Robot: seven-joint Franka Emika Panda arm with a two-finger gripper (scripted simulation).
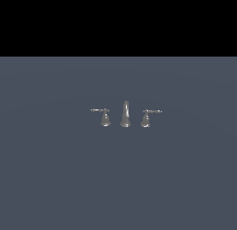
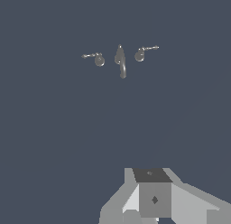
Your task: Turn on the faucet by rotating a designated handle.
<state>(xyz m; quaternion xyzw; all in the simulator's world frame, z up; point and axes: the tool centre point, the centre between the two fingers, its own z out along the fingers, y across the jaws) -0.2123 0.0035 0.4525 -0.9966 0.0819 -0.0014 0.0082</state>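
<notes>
The faucet (image 1: 125,115) is a tiny grey metal three-piece set standing on the flat blue-grey ground in the middle of the exterior view. Its slim spout rises at the centre. The handle (image 1: 147,118) is the lever on the exterior view's right, its thin arm reaching rightward; its twin (image 1: 104,117) points left. The wrist view shows the same faucet (image 2: 122,60) and handle (image 2: 140,53) from above and at a distance. My gripper (image 2: 154,199) shows only as grey blocks at the frame's edge, well short of the faucet, and its finger gap is unclear. The exterior view does not show the gripper.
Flat blue-grey ground (image 1: 118,178) stretches all around the faucet, ending at a black background beyond its far edge.
</notes>
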